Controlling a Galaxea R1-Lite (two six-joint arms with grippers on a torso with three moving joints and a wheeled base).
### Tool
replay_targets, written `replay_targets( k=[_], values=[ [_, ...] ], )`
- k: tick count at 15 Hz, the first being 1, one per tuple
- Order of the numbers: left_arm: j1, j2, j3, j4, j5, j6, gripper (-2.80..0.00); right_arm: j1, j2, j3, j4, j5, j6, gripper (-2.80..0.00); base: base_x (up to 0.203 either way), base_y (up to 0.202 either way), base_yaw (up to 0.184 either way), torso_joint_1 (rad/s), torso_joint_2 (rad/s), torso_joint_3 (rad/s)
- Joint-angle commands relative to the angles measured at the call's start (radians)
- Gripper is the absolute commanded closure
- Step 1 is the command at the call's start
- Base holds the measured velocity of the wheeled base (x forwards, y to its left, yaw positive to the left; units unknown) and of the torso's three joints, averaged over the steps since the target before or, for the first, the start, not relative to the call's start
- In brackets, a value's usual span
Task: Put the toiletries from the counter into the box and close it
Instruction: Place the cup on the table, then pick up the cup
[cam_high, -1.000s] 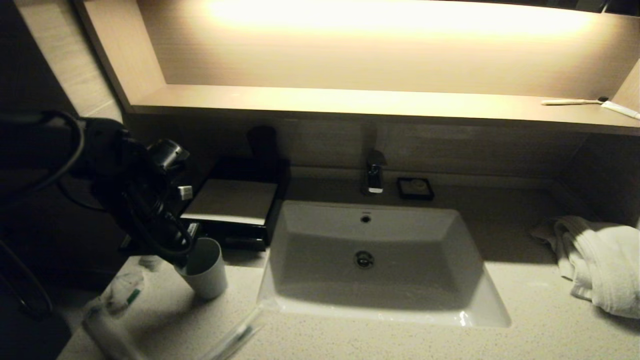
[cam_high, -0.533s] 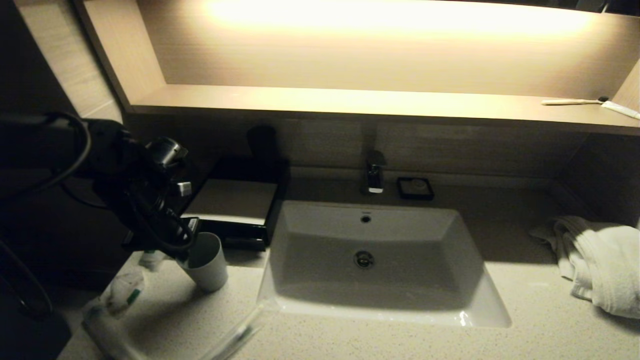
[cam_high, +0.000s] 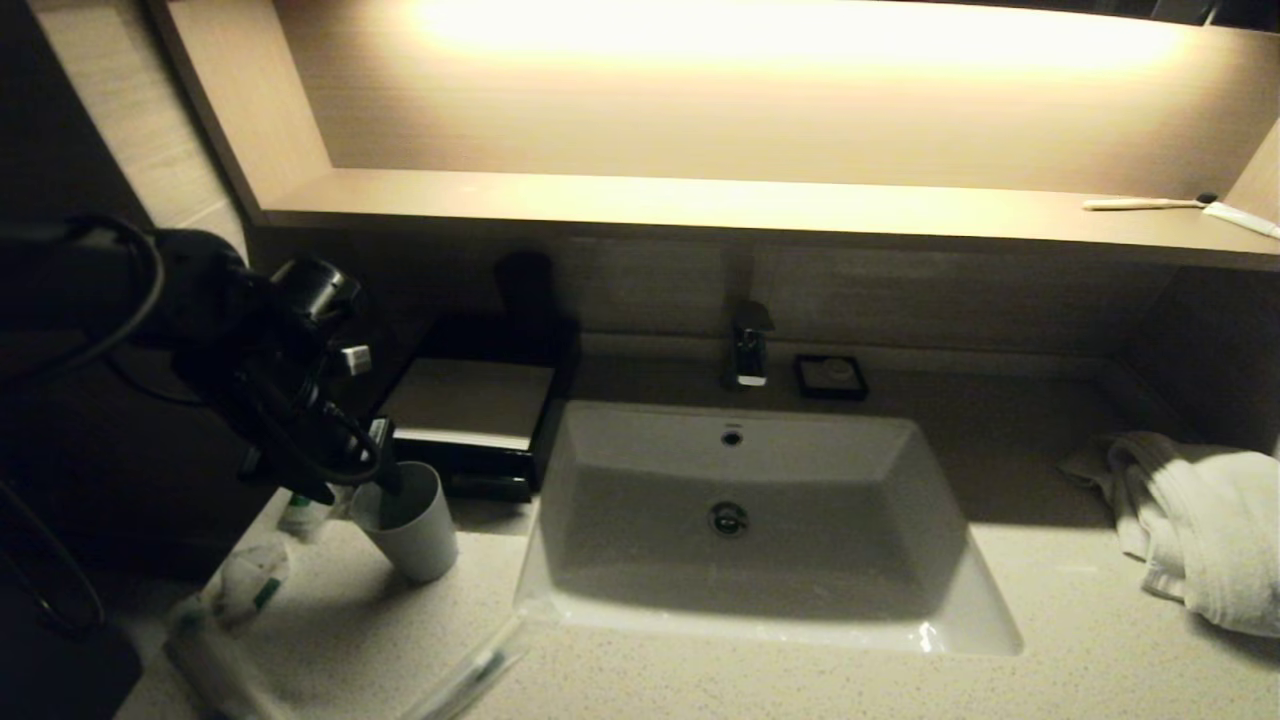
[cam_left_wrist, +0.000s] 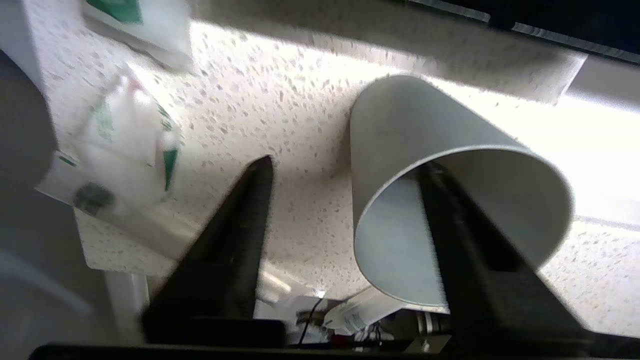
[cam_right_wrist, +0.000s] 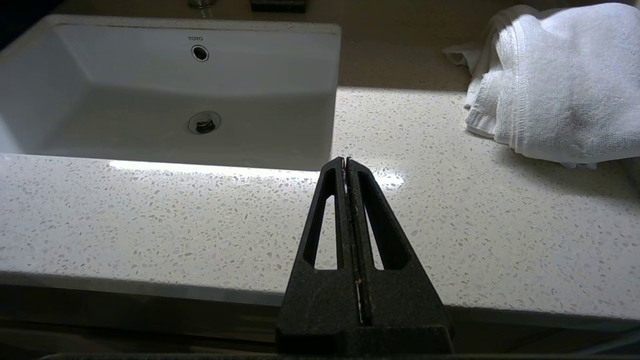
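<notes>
With one finger inside the cup (cam_left_wrist: 450, 165) and the other outside, the left gripper (cam_left_wrist: 345, 170), spread wide, could tip it onto the sachets (cam_left_wrist: 125, 145) beside it.

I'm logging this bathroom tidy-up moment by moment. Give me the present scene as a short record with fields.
left tool: open, straddling the rim of the upright cup, one finger inside, one outside
right tool: shut, parked over the front edge of the counter
sachets: lying on the counter beside the cup, not boxed
box: behind the cup, left of the sink
held: nothing
</notes>
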Motion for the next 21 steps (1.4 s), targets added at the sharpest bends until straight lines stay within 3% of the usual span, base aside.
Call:
replay_targets(
  k=[1, 6, 10, 11, 16, 21],
  values=[
    [0.002, -0.053, -0.001, 0.002, -0.003, -0.001, -2.80, 0.000, 0.000, 0.000, 0.000, 0.000, 0.000, 0.00, 0.000, 0.000, 0.000, 0.000, 0.00, 0.000],
    [0.000, -0.238, 0.032, 0.002, -0.008, 0.010, -2.80, 0.000, 0.000, 0.000, 0.000, 0.000, 0.000, 0.00, 0.000, 0.000, 0.000, 0.000, 0.00, 0.000],
    [-0.011, -0.400, 0.240, -0.074, -0.030, 0.047, -2.80, 0.000, 0.000, 0.000, 0.000, 0.000, 0.000, 0.00, 0.000, 0.000, 0.000, 0.000, 0.00, 0.000],
    [-0.012, -0.441, 0.300, -0.122, -0.042, 0.058, 0.00, 0.000, 0.000, 0.000, 0.000, 0.000, 0.000, 0.00, 0.000, 0.000, 0.000, 0.000, 0.00, 0.000],
    [-0.013, -0.647, 0.699, -0.411, -0.089, 0.173, 0.00, 0.000, 0.000, 0.000, 0.000, 0.000, 0.000, 0.00, 0.000, 0.000, 0.000, 0.000, 0.00, 0.000],
    [-0.013, -0.719, 0.977, -0.665, -0.137, 0.216, 0.00, -0.001, 0.000, 0.000, 0.000, 0.000, 0.000, 0.00, 0.000, 0.000, 0.000, 0.000, 0.00, 0.000]
  ],
)
